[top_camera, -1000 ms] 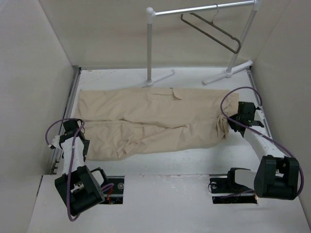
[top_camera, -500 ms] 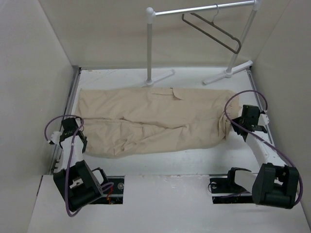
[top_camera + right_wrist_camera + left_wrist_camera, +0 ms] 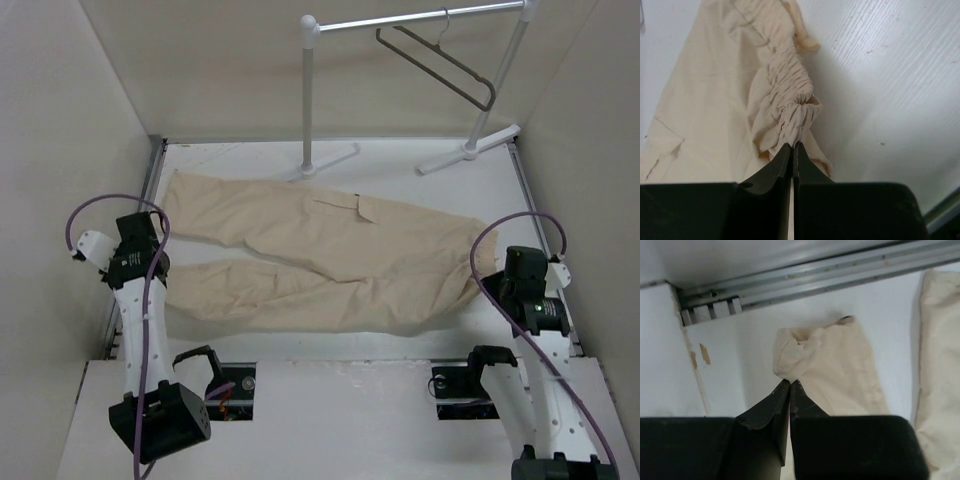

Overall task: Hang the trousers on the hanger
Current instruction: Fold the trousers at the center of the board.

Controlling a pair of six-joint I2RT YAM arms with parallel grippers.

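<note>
The beige trousers (image 3: 320, 255) lie across the table, legs to the left and waist to the right. My left gripper (image 3: 150, 272) is shut on the end of the near leg; in the left wrist view its jaws (image 3: 790, 381) pinch a bunched corner of the cuff (image 3: 800, 352). At the right, my right gripper (image 3: 497, 285) is shut on the waist; the right wrist view shows the gathered waistband (image 3: 790, 107) pinched at the tips of the right gripper (image 3: 795, 145). The dark hanger (image 3: 440, 62) hangs tilted on the rail at the back right, far from both grippers.
A white garment rail (image 3: 309, 95) stands at the back, its feet (image 3: 470, 150) on the table. Beige walls close in the left, right and back. A metal track (image 3: 815, 275) runs along the table's left edge. Cables loop from both arms.
My left gripper has shut on the near leg's cuff and risen. My right arm has drawn back toward the near edge, dragging the waist nearer; the two legs have spread apart.
</note>
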